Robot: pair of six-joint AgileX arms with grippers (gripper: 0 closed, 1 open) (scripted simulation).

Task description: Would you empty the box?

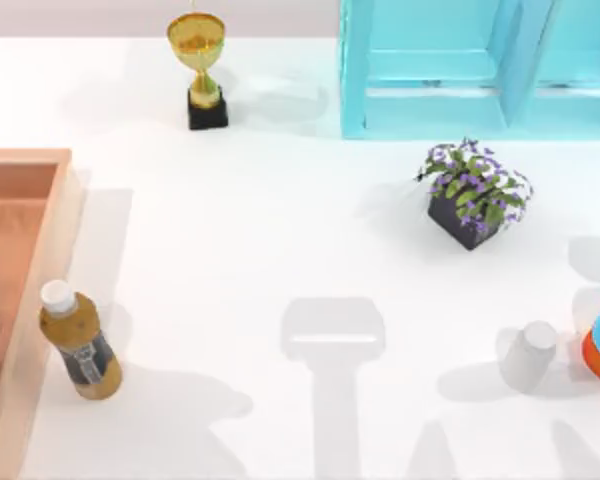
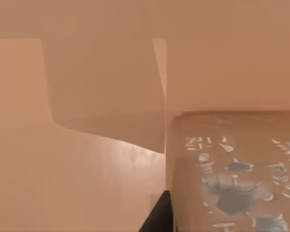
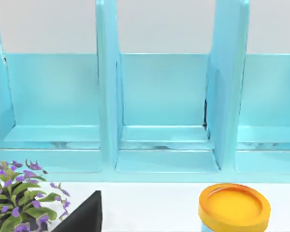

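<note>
Large orange-brown wood-look box (image 1: 20,260): faint grain on the floor, paler matt rim walls. Amber bottle with white cap (image 1: 78,342): glossy, plastic-like. Gold trophy cup (image 1: 197,42): shiny, metallic; black base matt. Light-blue shelf unit (image 3: 164,111): smooth, semi-gloss. White bench (image 1: 280,230): smooth, matt. Patterned tan surface (image 2: 237,179) in the left wrist view: possibly printed card.

Close ahead of left gripper (image 2: 158,221): box (image 2: 101,87) walls meeting in a corner, with 1 tan patterned cube (image 2: 232,174) hard beside; bare box floor on the other side. Ahead of right gripper (image 3: 84,215): light-blue shelf unit (image 3: 164,96) barring the way, 3 open bays. Flowering plant (image 3: 19,203) and orange-lidded jar (image 3: 234,208) flanking, white gap between. Wide bare table (image 1: 280,220) mid-way; brown bottle (image 1: 78,345) against box rim.
</note>
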